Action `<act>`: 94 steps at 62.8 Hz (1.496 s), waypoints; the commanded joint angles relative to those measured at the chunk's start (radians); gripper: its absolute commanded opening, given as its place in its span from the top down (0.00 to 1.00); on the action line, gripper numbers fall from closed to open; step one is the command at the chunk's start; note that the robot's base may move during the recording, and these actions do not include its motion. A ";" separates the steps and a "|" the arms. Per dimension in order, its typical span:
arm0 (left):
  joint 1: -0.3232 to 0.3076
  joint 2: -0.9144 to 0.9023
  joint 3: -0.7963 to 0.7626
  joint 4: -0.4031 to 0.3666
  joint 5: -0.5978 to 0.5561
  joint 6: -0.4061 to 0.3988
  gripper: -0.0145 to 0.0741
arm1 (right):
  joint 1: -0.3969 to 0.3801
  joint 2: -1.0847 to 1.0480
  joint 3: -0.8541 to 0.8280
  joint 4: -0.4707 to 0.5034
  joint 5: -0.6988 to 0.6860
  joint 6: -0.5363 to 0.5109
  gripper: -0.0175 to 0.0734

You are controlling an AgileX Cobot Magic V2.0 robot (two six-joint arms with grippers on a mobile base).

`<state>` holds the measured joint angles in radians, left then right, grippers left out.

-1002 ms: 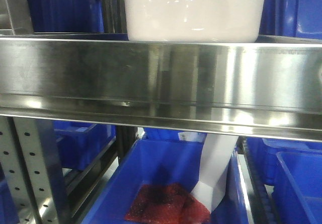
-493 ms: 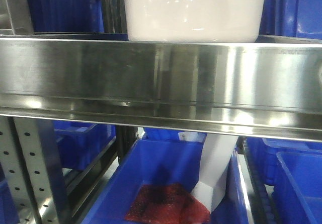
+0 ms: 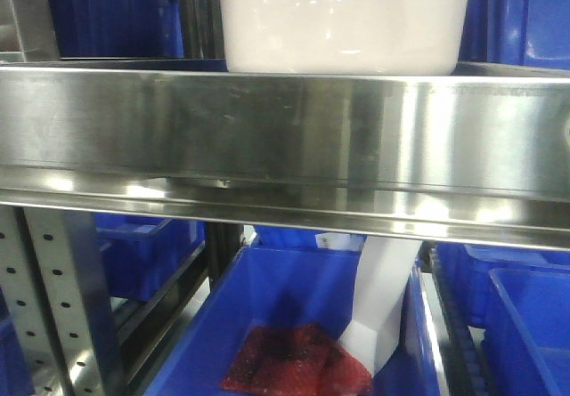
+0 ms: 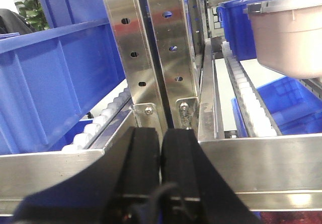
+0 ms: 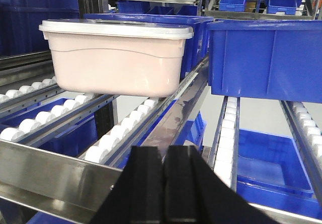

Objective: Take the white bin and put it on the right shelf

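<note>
The white bin (image 3: 338, 22) rests on the right shelf (image 3: 285, 138), behind its tall shiny front lip. In the right wrist view the white bin (image 5: 115, 58), with its glossy lid on, sits on white roller tracks (image 5: 126, 128) further in on the left. My right gripper (image 5: 164, 151) is shut with nothing in it, just in front of the steel lip (image 5: 50, 168) and well short of the bin. My left gripper (image 4: 162, 133) is also shut and empty, facing the perforated uprights (image 4: 151, 48). The white bin (image 4: 289, 38) shows at that view's upper right.
A large blue bin (image 5: 266, 58) stands on the rollers right of the white bin. Another blue bin (image 4: 55, 78) fills the shelf bay left of the uprights. On the level below, a blue bin (image 3: 267, 307) holds a red mesh piece (image 3: 294, 360) and a white object (image 3: 383, 298).
</note>
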<state>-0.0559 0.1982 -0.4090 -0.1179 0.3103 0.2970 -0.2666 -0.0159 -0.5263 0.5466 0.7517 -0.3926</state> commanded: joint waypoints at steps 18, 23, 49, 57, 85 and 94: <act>-0.003 0.011 -0.027 -0.233 -0.108 0.003 0.98 | -0.004 -0.011 -0.021 0.018 -0.091 0.000 0.73; -0.003 0.011 -0.027 -0.235 -0.108 0.003 0.98 | -0.004 -0.011 -0.021 0.018 -0.091 0.000 0.73; -0.003 0.013 0.151 0.139 -0.326 -0.372 0.98 | -0.004 -0.011 -0.021 0.018 -0.090 0.000 0.73; -0.036 -0.010 0.233 0.167 -0.338 -0.372 0.98 | -0.004 -0.011 -0.021 0.018 -0.090 0.000 0.73; -0.183 -0.222 0.453 0.165 -0.351 -0.372 0.98 | -0.004 -0.011 -0.021 0.018 -0.086 0.000 0.73; -0.179 -0.222 0.453 0.165 -0.344 -0.372 0.98 | -0.004 -0.011 -0.021 0.018 -0.084 0.000 0.73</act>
<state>-0.2333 -0.0102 0.0278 0.0532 0.0424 -0.0687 -0.2666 -0.0159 -0.5263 0.5466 0.7517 -0.3926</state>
